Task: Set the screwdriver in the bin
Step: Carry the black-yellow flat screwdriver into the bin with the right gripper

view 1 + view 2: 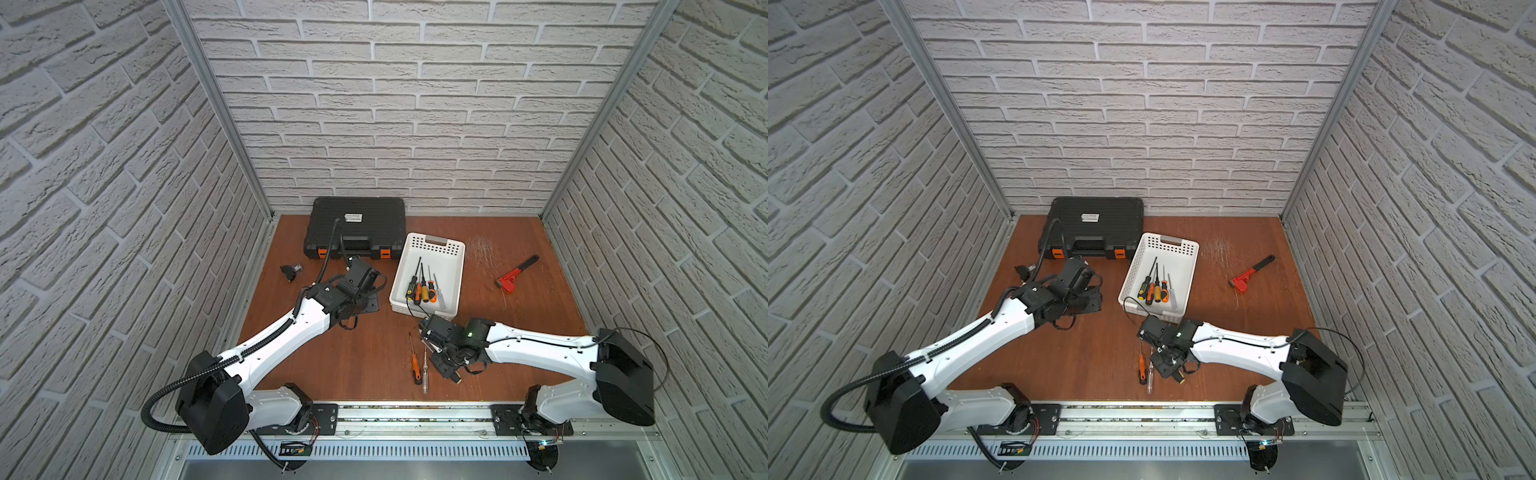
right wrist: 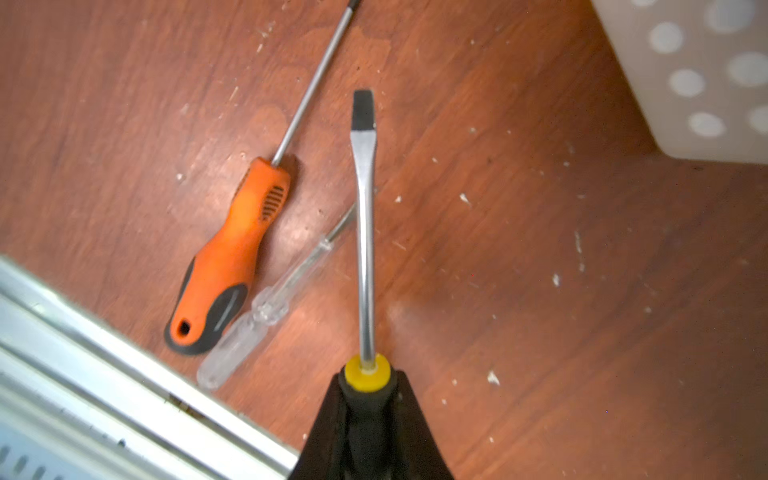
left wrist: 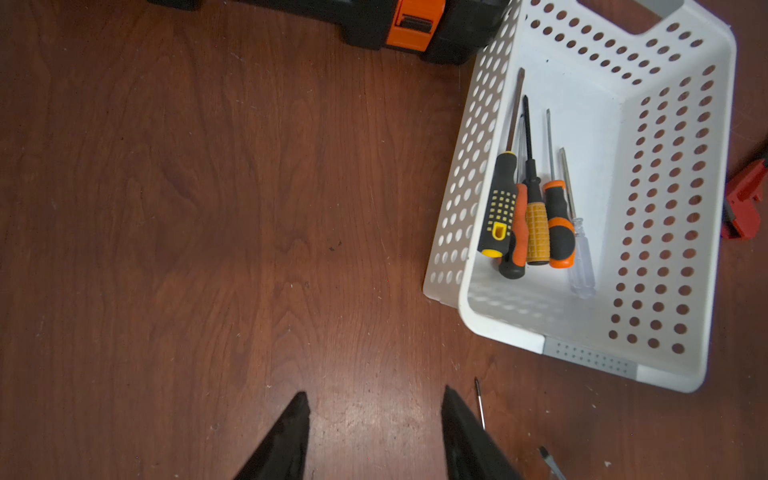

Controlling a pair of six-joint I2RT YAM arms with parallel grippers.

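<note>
Screwdriver (image 2: 365,249) with yellow collar pinched at its black handle in closed jaws of right gripper (image 2: 369,380), handle end hidden between them, flat blade over the table (image 2: 540,291) just outside the white bin (image 2: 706,83), only a blurred corner in frame. Jaws of left gripper (image 3: 374,392) partly apart, holding nothing, only tips showing.

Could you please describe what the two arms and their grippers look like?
The left arm and right arm have white link shells, black joint housings and black shoulder blocks. A black corrugated conduit runs along the left one; thin black wires and a green light show on the right. The left gripper and right gripper have black wedge-shaped fingers.
</note>
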